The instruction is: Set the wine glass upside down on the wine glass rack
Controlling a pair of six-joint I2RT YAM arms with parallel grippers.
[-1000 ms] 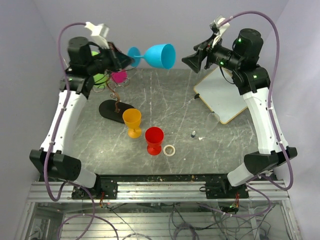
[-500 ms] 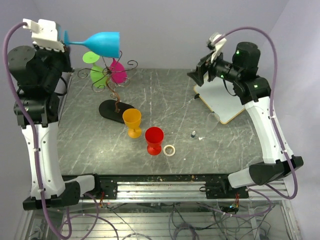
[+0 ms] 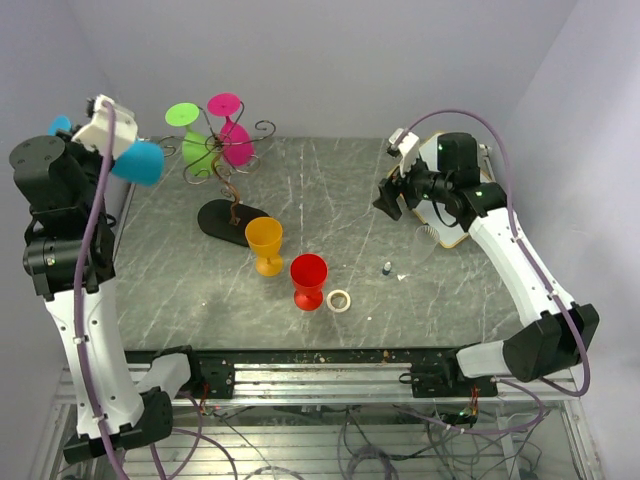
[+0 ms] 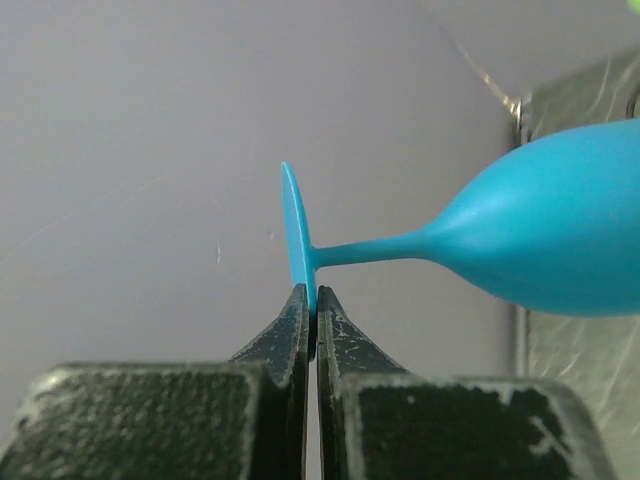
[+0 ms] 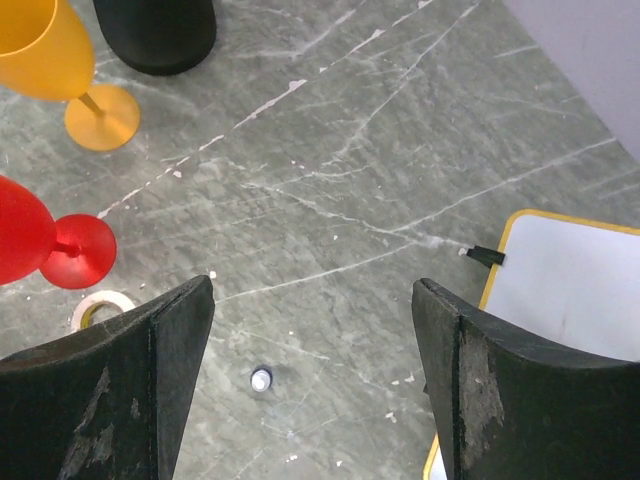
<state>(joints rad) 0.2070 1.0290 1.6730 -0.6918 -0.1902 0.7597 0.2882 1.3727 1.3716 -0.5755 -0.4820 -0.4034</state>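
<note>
At the far left, your left hand is pinched shut on the rim of the blue wine glass's foot. The glass is held high in the air, lying roughly on its side with the bowl pointing toward the wine glass rack. It is to the left of the rack and touches none of its arms.

A green glass and a pink glass already hang from the rack with their feet up. An orange glass and a red glass stand upright on the counter, just in front of the rack's base.

So I'd judge you're at the carry stage. The glass is picked up, but you have yet to invert it, slide its stem into a free curl and let go.

On the right, your right hand is spread wide and empty, well above the counter beside the white board.
</note>
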